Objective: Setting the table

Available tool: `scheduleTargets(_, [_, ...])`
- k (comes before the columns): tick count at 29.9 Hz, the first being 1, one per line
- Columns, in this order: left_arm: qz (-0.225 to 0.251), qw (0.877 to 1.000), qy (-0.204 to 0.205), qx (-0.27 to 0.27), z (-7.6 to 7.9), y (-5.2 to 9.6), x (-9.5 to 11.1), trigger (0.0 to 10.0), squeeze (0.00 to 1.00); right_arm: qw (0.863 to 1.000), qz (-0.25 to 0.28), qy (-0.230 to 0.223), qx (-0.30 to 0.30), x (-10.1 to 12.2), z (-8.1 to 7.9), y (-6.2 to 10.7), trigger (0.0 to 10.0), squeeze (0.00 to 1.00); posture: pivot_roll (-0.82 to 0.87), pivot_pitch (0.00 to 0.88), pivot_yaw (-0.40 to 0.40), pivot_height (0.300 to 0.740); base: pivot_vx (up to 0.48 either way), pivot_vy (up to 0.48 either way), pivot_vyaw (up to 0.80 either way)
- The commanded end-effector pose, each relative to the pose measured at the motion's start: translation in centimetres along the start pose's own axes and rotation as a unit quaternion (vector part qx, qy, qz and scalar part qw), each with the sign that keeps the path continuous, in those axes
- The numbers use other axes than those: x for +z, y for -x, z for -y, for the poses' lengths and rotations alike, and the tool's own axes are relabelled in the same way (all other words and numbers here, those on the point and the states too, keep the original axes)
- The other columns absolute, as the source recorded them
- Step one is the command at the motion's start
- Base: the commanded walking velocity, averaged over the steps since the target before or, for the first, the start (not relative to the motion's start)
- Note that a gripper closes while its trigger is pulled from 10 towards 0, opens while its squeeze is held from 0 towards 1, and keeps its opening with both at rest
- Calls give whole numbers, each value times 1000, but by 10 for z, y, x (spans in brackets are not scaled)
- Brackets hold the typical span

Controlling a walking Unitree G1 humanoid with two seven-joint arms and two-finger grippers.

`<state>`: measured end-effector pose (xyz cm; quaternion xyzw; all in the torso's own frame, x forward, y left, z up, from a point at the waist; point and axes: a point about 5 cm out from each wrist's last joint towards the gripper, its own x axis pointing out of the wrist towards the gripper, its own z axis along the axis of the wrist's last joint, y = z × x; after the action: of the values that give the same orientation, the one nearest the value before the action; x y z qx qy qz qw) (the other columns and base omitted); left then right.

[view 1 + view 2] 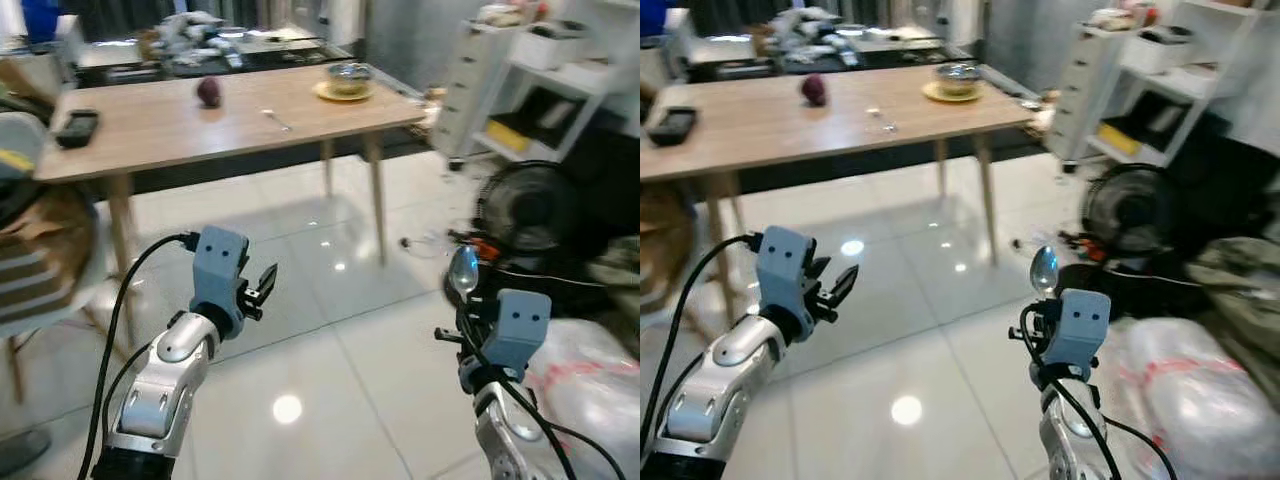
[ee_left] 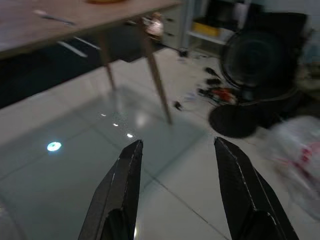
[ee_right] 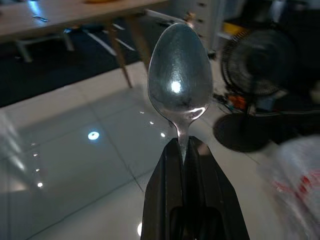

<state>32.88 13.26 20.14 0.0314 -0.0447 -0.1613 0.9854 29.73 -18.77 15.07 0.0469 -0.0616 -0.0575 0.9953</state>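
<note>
1 bowl (image 1: 348,76), contents unclear, on plate (image 1: 330,94).

Left gripper (image 2: 175,150) with two black fingers (image 2: 120,190) spread apart, nothing between them, above a glossy white tiled floor (image 2: 60,170) bearing bright light reflections. Beyond, edge of a wooden table (image 2: 30,30) on slanted wooden legs (image 2: 159,85), a thin utensil (image 2: 55,18) lying on its top. Farther off, a dark floor fan (image 2: 252,60), small clutter (image 2: 215,92) on the tiles beside it, and a white plastic bag (image 2: 300,160), blurred.
</note>
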Motion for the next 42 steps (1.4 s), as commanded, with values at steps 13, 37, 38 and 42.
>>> scheduleTargets(13, [-15, 1000, 1, -11, 3, 2, -8, 10000, 0, 1000, -10, -2, -8, -5, 3, 1, 10000, 0, 69, 58, 71, 740, 0, 0, -800])
scheduleTargets(37, [-16, 1000, 8, -25, 9, 2, -8, 10000, 0, 1000, -8, 4, -14, -3, 6, 0, 10000, 0, 66, 61, 69, 740, 0, 0, -800])
scheduleTargets(38, [-16, 1000, 8, -25, 9, 2, -8, 10000, 0, 1000, -8, 4, -14, -3, 6, 0, 10000, 0, 66, 61, 69, 740, 0, 0, -800])
scheduleTargets(42, [-15, 1000, 8, -25, 9, 2, -7, 10000, 0, 1000, -8, 4, -14, -3, 7, 0, 10000, 0, 66, 66, 69, 740, 0, 0, -800])
